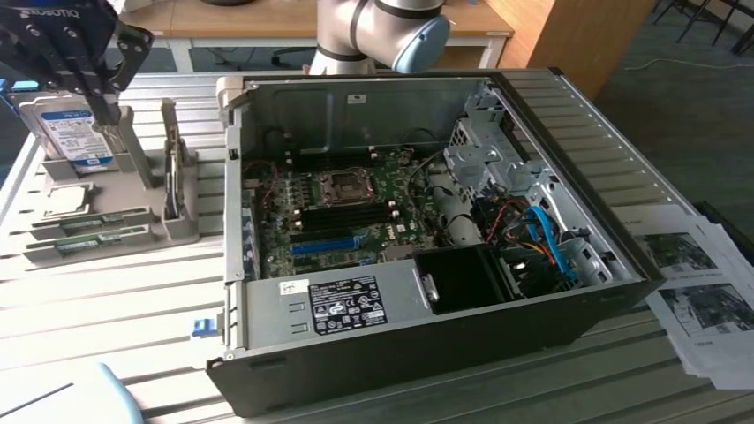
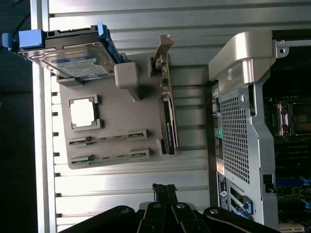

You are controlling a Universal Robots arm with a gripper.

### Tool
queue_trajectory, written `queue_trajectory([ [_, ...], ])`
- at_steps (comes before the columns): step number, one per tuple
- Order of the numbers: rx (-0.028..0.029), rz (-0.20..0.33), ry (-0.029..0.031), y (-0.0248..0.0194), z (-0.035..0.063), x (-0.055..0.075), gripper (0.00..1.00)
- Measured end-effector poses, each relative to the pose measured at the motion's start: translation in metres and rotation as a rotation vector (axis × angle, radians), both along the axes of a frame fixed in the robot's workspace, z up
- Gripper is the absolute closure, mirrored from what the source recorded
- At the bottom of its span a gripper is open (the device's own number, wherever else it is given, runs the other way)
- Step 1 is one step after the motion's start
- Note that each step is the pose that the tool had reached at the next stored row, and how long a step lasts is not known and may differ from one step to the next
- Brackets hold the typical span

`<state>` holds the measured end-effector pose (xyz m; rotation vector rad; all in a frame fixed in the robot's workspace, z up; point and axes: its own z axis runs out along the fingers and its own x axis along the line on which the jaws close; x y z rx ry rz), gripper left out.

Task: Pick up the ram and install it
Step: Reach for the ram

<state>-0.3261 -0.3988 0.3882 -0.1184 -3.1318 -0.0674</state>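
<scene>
Two ram sticks lie edge-up in the slots of a grey holder (image 2: 116,116): one ram stick (image 2: 104,138) and a second (image 2: 104,157) beside it, also seen as thin green strips (image 1: 92,223) in the exterior view. My black gripper (image 1: 109,110) hangs well above the holder at the exterior view's upper left, over the hard drive. Its fingers (image 2: 164,190) are shut together with nothing between them. The open computer case (image 1: 425,212) shows its motherboard (image 1: 342,212) with dark memory slots beside the processor socket.
The holder also carries a hard drive (image 1: 69,132) in a blue bracket, a processor chip (image 2: 82,112) and an upright expansion card (image 2: 167,111). Printed papers (image 1: 695,283) lie at the exterior view's right of the case. The arm's base (image 1: 377,35) stands behind the case.
</scene>
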Motion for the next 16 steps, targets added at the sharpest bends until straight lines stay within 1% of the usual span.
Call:
queue_trajectory([
  [16, -0.0001, 0.0, 0.0058, 0.0, -0.0006, -0.033, 0.91],
])
